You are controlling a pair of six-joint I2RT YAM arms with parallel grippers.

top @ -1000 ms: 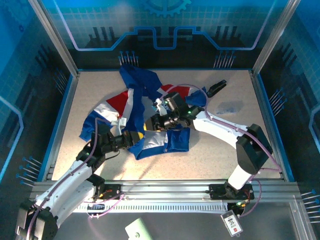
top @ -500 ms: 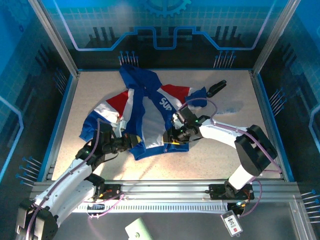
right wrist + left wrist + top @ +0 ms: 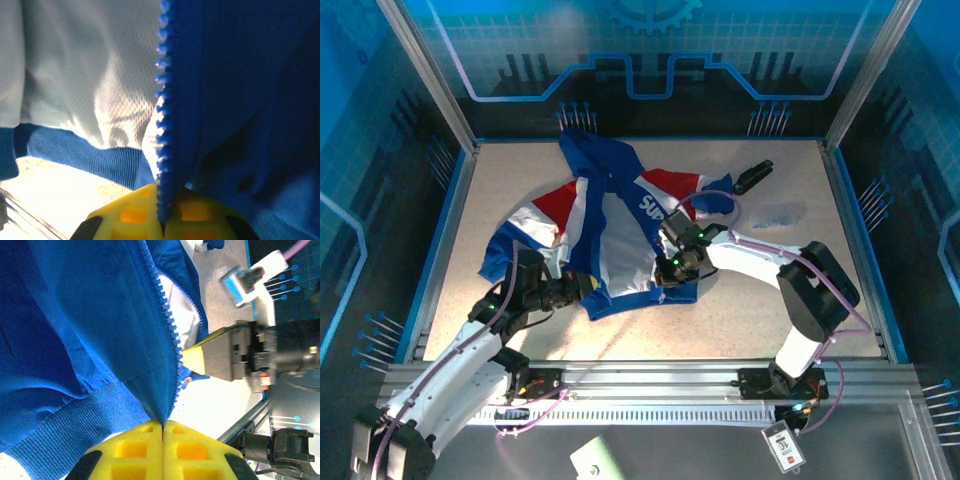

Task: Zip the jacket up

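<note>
From above, the jacket [image 3: 610,225] lies crumpled on the left-middle part of the table [image 3: 770,300], its hood toward the far edge and its lower hem toward the arms. The left gripper [image 3: 588,287] meets the hem at its near-left corner. The right gripper [image 3: 665,278] meets the hem at the near-right side. A small black object [image 3: 753,176] rests on the table, just beside the jacket's sleeve cuff at the far right.

In the left wrist view, the 2 yellow fingers [image 3: 140,445] are pressed together, pinching the blue front edge of the jacket at the bottom. A line of zipper teeth [image 3: 167,325] runs up from that pinch. White mesh lining [image 3: 177,315] shows just beside the teeth, and a ribbed hem [image 3: 65,425] lies to the left. The right gripper's yellow tip sits at the jacket's other front edge, beyond this one.

In the right wrist view, the 2 yellow fingers [image 3: 190,215] are closed on a zipper edge, the teeth running straight up between blue cloth on the right and white lining on the left.
</note>
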